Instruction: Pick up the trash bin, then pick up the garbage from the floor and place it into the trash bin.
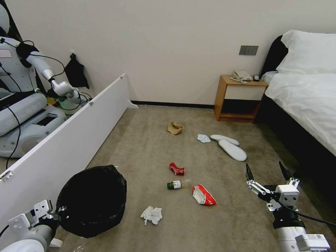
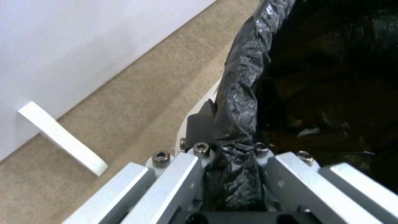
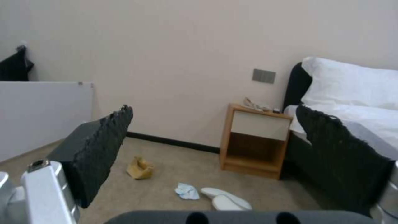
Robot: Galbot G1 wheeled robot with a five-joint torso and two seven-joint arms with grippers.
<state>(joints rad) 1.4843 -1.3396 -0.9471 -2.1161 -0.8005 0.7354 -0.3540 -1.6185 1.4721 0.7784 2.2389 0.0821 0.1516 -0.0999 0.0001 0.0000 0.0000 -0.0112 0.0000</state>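
Left gripper point(image 2: 232, 174) clamped on the bag-wrapped rim of the small round white plastic trash bin lined with crinkly black garbage bag point(image 1: 92, 199), one finger outside against the white wall, the other inside the dark liner; grip taken at the rim, presumably so the bin hangs mouth-up and open for receiving litter. Bin held low at the robot's left, beside the long white partition board point(image 1: 70, 140), whether clear of the short-pile beige-brown carpet floor point(image 1: 147, 147) or resting on it not discernible. Right gripper point(image 1: 267, 173) with black serrated fingers point(image 3: 99, 146) spread wide and holding nothing, poised above the carpet at the robot's right, near the bed point(image 1: 308, 98), pointing toward the litter, probably ready for a first pick. Garbage all on the floor and none in the bin, as judged: crumpled white tissue point(image 1: 151, 214) just beside the bin, red-white snack packet point(image 1: 203, 195), green-capped bottle point(image 1: 174, 184), crushed red can point(image 1: 176, 169), farther off a second pale tissue point(image 1: 203, 138), brown paper bag point(image 1: 174, 128) and two white slippers point(image 1: 229, 147). Clamped rim fold and white board foot point(image 2: 62, 140) shown close in the left wrist view; litter layout given by the head view; wooden nightstand point(image 3: 257, 140) and far litter seen between the open fingers in the right wrist view.
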